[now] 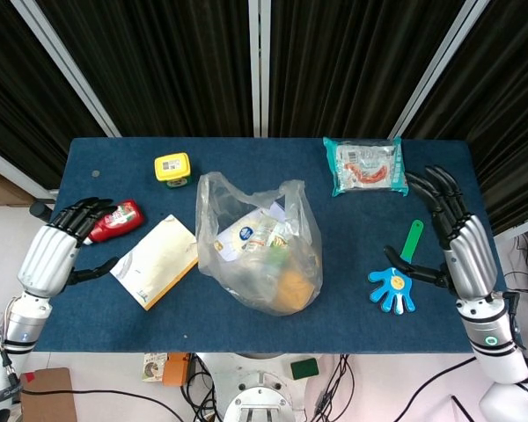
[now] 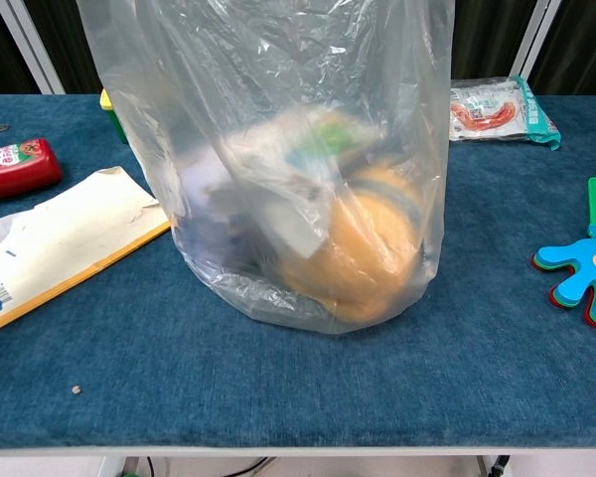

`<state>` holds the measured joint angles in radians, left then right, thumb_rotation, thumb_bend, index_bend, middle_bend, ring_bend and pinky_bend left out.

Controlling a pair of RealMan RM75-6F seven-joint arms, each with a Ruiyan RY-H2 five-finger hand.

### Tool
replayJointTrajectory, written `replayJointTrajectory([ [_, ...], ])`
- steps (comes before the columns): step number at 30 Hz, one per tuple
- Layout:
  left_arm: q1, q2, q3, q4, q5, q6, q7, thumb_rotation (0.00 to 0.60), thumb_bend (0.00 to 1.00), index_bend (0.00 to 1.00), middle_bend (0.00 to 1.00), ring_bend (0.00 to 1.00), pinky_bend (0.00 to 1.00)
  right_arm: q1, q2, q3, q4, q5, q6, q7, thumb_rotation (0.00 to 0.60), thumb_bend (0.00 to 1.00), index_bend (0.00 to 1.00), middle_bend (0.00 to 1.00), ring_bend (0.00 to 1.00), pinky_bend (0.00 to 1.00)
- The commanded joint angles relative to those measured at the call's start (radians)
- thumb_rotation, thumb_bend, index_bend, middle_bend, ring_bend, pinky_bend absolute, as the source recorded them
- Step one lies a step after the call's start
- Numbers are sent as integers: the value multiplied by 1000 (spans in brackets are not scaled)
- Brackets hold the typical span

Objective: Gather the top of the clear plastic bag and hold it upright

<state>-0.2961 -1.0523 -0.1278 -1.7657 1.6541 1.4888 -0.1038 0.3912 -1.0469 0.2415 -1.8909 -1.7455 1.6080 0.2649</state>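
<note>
My left hand [image 1: 60, 248]: lower left of the head view, at the table's left edge, fingers apart and curled a little, holding nothing; well apart from the bag.
My right hand [image 1: 458, 237]: lower right of the head view, fingers spread, thumb out toward the clapper, holding nothing.
Beside left hand: red ketchup bottle [image 1: 117, 219] lying on its side just by my fingertips; I cannot tell whether they touch.
Beside right hand: blue hand-shaped clapper [image 1: 393, 287] with its green handle [image 1: 413, 236], flat on the cloth just beside my thumb.
Between left hand and bag: cream envelope [image 1: 155, 260], flat, its corner near the bag's base.
Far side of table: yellow box [image 1: 172, 166] at upper centre-left; teal snack packet [image 1: 365, 165] at upper right.
Table [image 1: 246, 334]: blue cloth top.
Clear plastic bag [image 1: 259, 243]: centre of the head view, standing on the table; in the chest view it fills the middle.
Bag top: open and loose, handles sticking up, ungathered, nothing holding it.
Bag contents: packets and something orange and round low down, blurred through the film.
</note>
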Motion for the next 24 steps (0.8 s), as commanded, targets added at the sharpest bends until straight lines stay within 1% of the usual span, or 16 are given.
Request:
replayJointTrajectory([
  [1,3,3,5,4,-6,-2,-2,600,155,187,183,146,263,-9,48,-53,-69,27,-79,36,600,291,0,98,0,3],
  [4,4,5,8,8,-13,-6,-5,600,155,189,183,146,263,-3,89,-100,-134,48,-165,119,600,275,0,104,0,17],
  [8,10,6,11,15,-18,-1,-3,600,155,191,183,146,263,23,121,-126,-181,82,-263,195,600,242,0,104,0,25],
  [12,20,11,17,15,-21,9,-1,600,155,193,183,146,263,61,137,-129,-213,127,-357,270,600,228,0,105,0,28],
  [17,31,15,22,19,-25,19,2,600,155,192,183,146,263,103,111,-126,-193,129,-423,326,600,223,0,91,0,0],
  [20,37,14,23,25,-29,25,7,600,155,193,188,146,262,123,83,-124,-169,116,-442,328,600,217,4,84,0,0],
  [24,43,15,24,33,-34,32,6,600,154,193,190,145,262,146,44,-113,-153,115,-458,292,600,214,19,85,0,0],
])
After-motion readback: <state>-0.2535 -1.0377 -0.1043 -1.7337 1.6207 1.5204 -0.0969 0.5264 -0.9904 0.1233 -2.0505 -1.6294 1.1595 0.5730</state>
